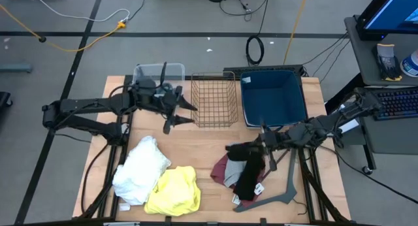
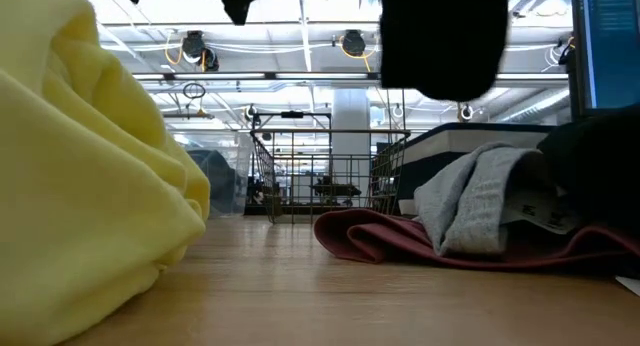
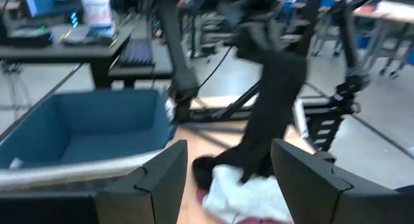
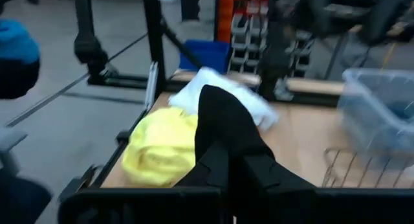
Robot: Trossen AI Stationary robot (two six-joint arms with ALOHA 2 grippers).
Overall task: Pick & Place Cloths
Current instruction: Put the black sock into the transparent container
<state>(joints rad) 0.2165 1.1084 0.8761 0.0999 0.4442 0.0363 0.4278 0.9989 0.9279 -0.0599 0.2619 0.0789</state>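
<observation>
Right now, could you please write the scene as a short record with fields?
held item: black cloth, hanging from right gripper, jaws shut on it
right gripper place: above the maroon cloth and grey cloth
left gripper: jaws open, empty, beside wire basket
other cloths: white cloth, yellow cloth, touching
containers: blue bin, clear bin
hanger: on table, near black cloth

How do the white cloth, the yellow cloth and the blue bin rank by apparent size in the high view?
1. blue bin, clearly largest.
2. white cloth and yellow cloth: they look about alike, and they overlap, so I do not rank them.
</observation>
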